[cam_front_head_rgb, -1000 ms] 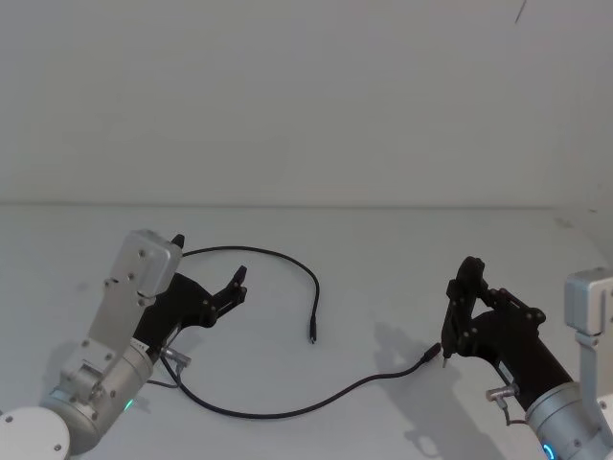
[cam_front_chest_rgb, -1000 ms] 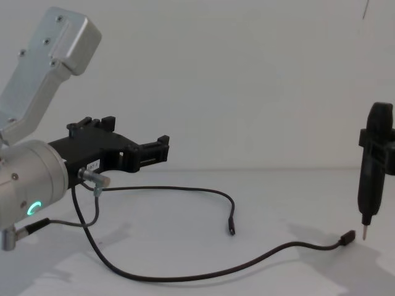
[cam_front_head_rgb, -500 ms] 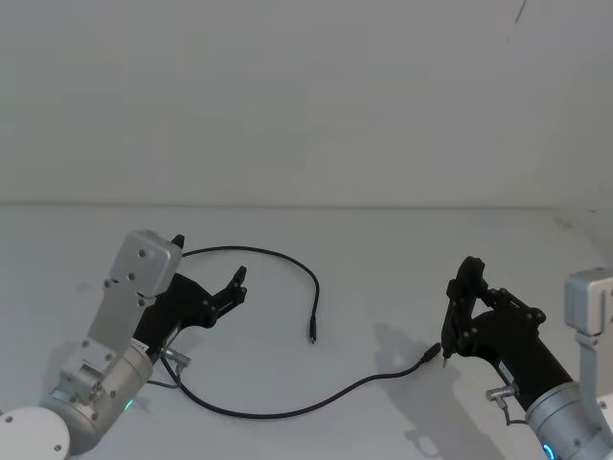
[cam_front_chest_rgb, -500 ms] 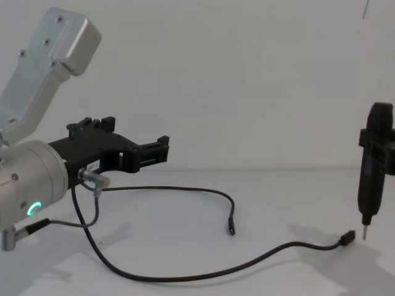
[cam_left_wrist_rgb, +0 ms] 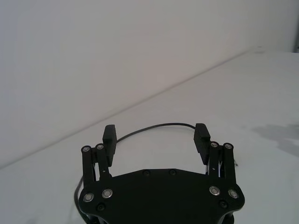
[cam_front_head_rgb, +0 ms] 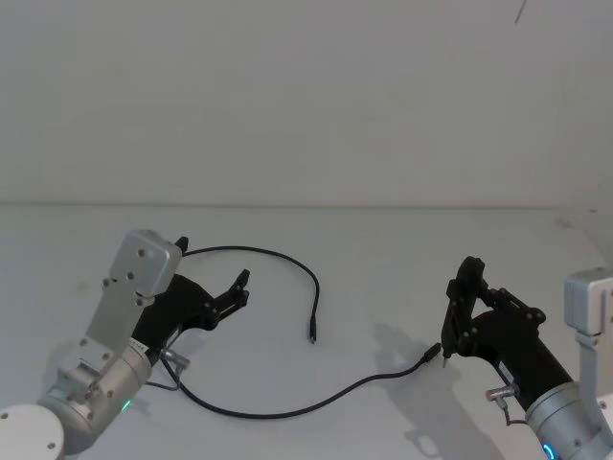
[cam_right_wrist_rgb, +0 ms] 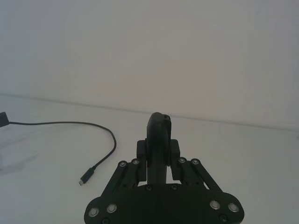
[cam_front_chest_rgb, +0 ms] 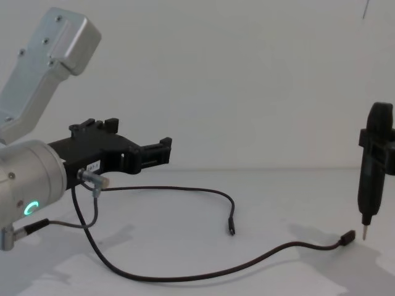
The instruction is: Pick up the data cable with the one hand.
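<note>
left gripper (cam_front_head_rgb: 212, 261): at 8 o'clock in the head view, up in the air above the table (cam_front_head_rgb: 383, 249). its two fingers are spread wide apart and nothing is between them.
grey wire (cam_front_chest_rgb: 92, 179): hangs off the left arm, just under the gripper.
data cable (cam_front_head_rgb: 259, 416): lies flat on the white table in one long loop. its left bend runs below the left gripper and does not touch it. one plug sits near the middle of the table, and the other plug lies at 4 o'clock from it.
pen tool (cam_front_chest_rgb: 369, 179): stands up straight with its metal tip down, just beside the far plug, at its 3 o'clock.
right gripper (cam_front_head_rgb: 463, 311): at 4 o'clock in the head view, squeezed tight on the pen tool.
</note>
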